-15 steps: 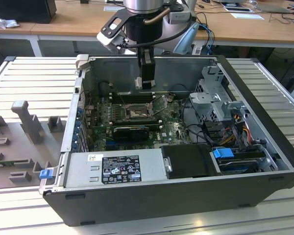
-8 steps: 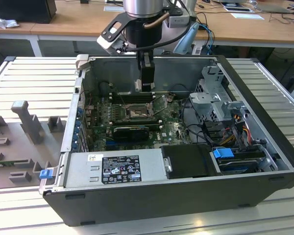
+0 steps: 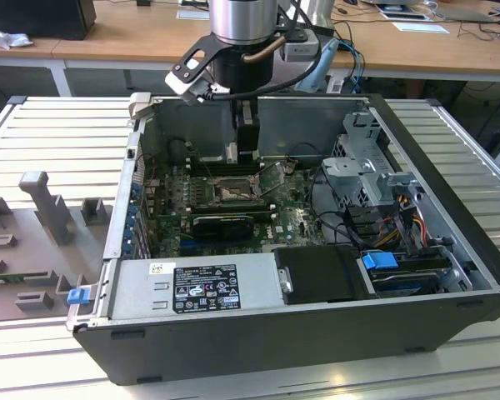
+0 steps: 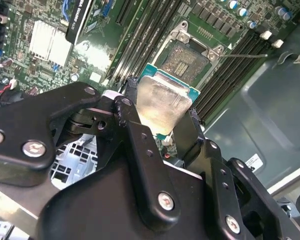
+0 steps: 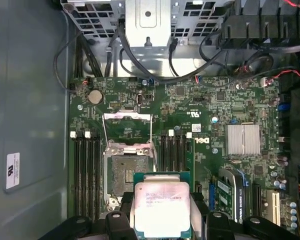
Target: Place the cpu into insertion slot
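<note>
My gripper (image 4: 162, 131) is shut on the cpu (image 4: 162, 102), a flat square chip with a pale silver top and green edge, pinched between the two black fingers (image 4: 132, 122). In the first wrist view the cpu (image 5: 161, 205) hangs beside the insertion slot (image 5: 126, 172), overlapping its edge on one side. The insertion slot (image 4: 187, 60) is a square black socket with a shiny metal frame, and its lid is swung open. In the exterior view the gripper (image 3: 247, 148) hangs inside the open computer case, just above the insertion slot (image 3: 232, 193).
Long black memory slots (image 5: 87, 170) flank the socket on both sides. A silver heat sink (image 5: 243, 138) sits further along the board. The power-supply box (image 3: 196, 283) lines the case's near wall; a metal drive cage (image 3: 367, 167) and cables stand at the exterior view's right.
</note>
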You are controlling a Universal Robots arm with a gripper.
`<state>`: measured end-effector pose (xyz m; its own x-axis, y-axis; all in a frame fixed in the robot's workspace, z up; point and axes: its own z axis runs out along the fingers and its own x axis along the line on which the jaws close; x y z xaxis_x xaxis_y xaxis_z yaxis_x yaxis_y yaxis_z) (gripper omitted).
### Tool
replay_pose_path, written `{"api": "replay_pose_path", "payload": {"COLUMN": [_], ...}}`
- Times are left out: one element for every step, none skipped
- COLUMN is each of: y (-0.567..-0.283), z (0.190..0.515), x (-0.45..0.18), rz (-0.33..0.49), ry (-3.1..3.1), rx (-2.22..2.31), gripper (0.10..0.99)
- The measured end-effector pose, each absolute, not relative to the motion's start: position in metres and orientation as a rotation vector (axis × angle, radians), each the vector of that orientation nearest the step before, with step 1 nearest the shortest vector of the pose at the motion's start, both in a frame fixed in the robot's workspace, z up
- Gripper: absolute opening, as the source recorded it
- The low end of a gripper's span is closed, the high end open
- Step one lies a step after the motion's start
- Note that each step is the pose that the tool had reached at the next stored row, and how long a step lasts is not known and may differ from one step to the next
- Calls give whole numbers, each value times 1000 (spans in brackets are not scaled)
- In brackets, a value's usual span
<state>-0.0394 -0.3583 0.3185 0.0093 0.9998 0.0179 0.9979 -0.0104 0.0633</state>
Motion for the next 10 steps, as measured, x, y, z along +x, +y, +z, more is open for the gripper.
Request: {"api": "replay_pose_path", "payload": {"y": [-358, -358, -358, -358, -358, -358, -358, -358, -358, -358], "z": [316, 315, 314, 313, 312, 311, 310, 308, 307, 307], "x": [-39, -39, -39, -39, -39, -39, -39, -39, -39, -39], "rz": [89, 89, 89, 89, 89, 89, 89, 89, 89, 89], "ry": [2187, 2187, 2187, 2187, 2187, 2187, 2187, 2187, 2187, 2187], "rx": [2208, 2208, 2208, 2208, 2208, 2208, 2208, 2208, 2208, 2208], "gripper": [529, 529, 529, 529, 529, 529, 529, 529, 529, 529]}}
